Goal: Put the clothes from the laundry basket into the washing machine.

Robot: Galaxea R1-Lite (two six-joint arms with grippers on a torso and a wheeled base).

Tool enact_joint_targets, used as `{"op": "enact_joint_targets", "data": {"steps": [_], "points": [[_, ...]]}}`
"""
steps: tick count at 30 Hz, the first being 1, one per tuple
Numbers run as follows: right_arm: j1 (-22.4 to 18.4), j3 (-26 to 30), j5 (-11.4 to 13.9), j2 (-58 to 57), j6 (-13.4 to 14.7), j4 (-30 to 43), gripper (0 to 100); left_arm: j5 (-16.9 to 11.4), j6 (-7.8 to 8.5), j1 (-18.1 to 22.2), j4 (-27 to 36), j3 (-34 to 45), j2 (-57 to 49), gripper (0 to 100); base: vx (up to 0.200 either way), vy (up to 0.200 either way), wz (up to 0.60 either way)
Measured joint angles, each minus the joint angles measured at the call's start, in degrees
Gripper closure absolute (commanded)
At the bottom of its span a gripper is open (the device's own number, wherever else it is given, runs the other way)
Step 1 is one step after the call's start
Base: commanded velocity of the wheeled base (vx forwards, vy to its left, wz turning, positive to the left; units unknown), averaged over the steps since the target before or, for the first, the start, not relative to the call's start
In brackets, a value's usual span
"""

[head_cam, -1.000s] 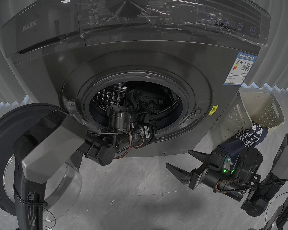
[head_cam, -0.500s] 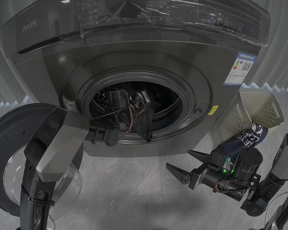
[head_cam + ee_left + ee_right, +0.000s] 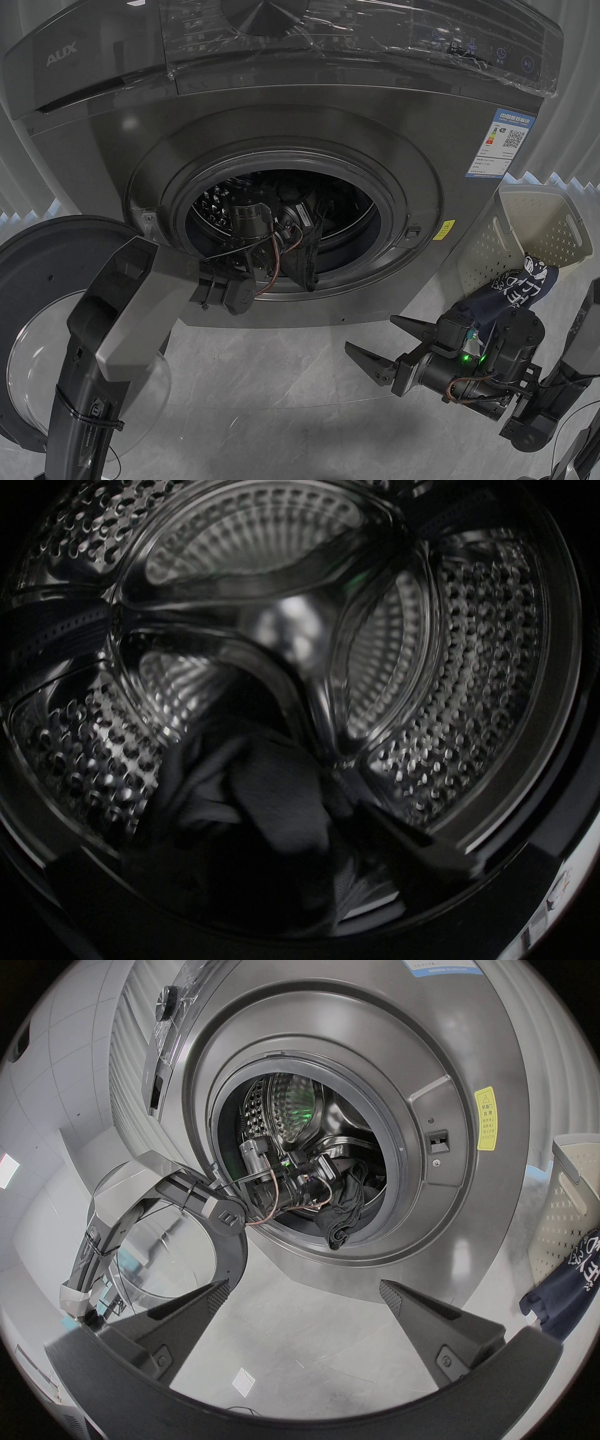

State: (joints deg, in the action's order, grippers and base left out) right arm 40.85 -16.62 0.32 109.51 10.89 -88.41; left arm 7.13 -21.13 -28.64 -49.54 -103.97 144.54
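The dark crumpled garment (image 3: pixel 306 265) hung over the grey washing machine's (image 3: pixel 400 156) door lip (image 3: pixel 337 289) at the left gripper (image 3: pixel 312 215), whose grip I could not tell; caught on that wrist, it might drag out. The right gripper (image 3: pixel 382 345) gaped wide, empty, near the white perforated laundry basket (image 3: pixel 553 219)

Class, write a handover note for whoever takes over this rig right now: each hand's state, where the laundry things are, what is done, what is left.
Left hand: inside the washing machine drum, looks open. The dark garment is by it, with one end hanging over the door seal.
Right hand: open, empty, above the floor in front of the machine.
Laundry basket: right of the machine, with a navy printed garment draped over its edge.
Door: open.
Done: dark garment mostly in the drum.
Left: tuck in the hanging end, then load the navy garment.
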Motion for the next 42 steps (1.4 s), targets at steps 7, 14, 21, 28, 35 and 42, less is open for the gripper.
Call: {"op": "enact_joint_targets", "data": {"steps": [7,14,21,28,35,42], "points": [[0.00,0.00,0.01,0.09,0.00,0.00,0,-2.82,1.48,-0.57,6.70,13.31,-6.42,0,0.000,0.000,0.00],[0.02,0.00,0.01,0.13,0.00,0.00,0,-4.62,5.25,-1.16,13.28,20.26,-11.91,0,0.000,0.000,0.00],[0.07,-0.02,0.01,0.13,0.02,-0.02,0,-4.49,7.14,-1.49,13.03,18.92,-9.09,100,0.000,0.000,0.00],[0.10,-0.28,0.01,0.11,0.02,-0.13,0,-4.97,5.12,-1.57,14.18,15.12,-6.84,100,0.000,0.000,0.00],[-0.01,-0.41,-0.05,0.11,0.02,-0.11,0,-3.23,-2.63,-1.13,10.51,5.11,-5.92,100,0.000,0.000,0.00],[0.05,-0.68,0.01,0.11,0.00,-0.09,0,0.88,-3.10,-0.50,7.42,-5.51,-2.07,100,0.000,0.000,0.00]]}}
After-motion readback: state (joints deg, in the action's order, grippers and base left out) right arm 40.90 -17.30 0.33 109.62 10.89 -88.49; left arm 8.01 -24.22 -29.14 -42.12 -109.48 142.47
